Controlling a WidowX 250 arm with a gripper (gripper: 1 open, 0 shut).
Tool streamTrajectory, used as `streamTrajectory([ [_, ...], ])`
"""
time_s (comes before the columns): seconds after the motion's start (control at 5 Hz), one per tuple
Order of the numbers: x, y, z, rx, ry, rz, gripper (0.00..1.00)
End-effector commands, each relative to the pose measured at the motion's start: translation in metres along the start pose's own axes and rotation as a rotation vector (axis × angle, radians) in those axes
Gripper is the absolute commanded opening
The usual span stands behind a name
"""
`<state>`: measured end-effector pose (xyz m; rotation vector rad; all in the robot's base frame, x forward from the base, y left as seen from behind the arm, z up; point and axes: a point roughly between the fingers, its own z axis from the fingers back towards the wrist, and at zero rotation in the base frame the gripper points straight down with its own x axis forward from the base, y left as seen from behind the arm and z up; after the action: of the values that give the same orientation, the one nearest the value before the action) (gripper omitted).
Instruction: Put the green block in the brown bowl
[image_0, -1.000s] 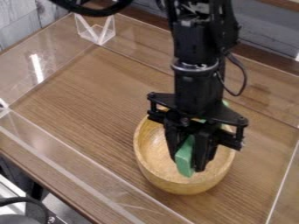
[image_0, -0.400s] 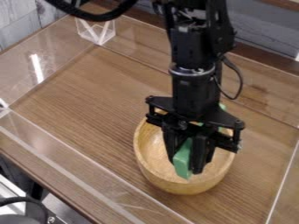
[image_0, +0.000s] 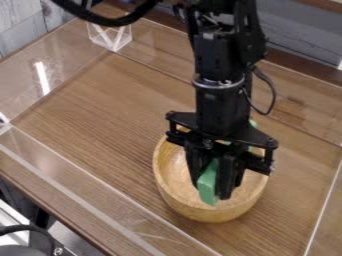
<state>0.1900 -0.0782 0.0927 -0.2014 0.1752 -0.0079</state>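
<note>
The brown bowl (image_0: 178, 186) sits on the wooden table near its front edge. My black gripper (image_0: 218, 189) points steeply down into the bowl. Between its fingers is the green block (image_0: 211, 183), held lengthwise with its near end over the bowl and its far end showing behind the gripper. The gripper is shut on the block. Whether the block's bottom touches the bowl cannot be told, because the fingers hide part of it.
A clear acrylic wall (image_0: 54, 160) runs around the wooden table (image_0: 107, 100). A small clear stand (image_0: 110, 35) sits at the back left. The arm's cables (image_0: 271, 95) hang to the right of the wrist.
The arm has edged slightly left over the bowl; the green block stays gripped between the fingers at about the same height.
</note>
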Motion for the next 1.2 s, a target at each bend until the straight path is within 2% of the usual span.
streamTrajectory([
  [0.0,0.0037,0.0011,0.0052,-0.01,-0.026,0.008,0.0],
  [1.0,0.0058,0.0029,0.0001,-0.019,-0.02,0.018,0.0],
])
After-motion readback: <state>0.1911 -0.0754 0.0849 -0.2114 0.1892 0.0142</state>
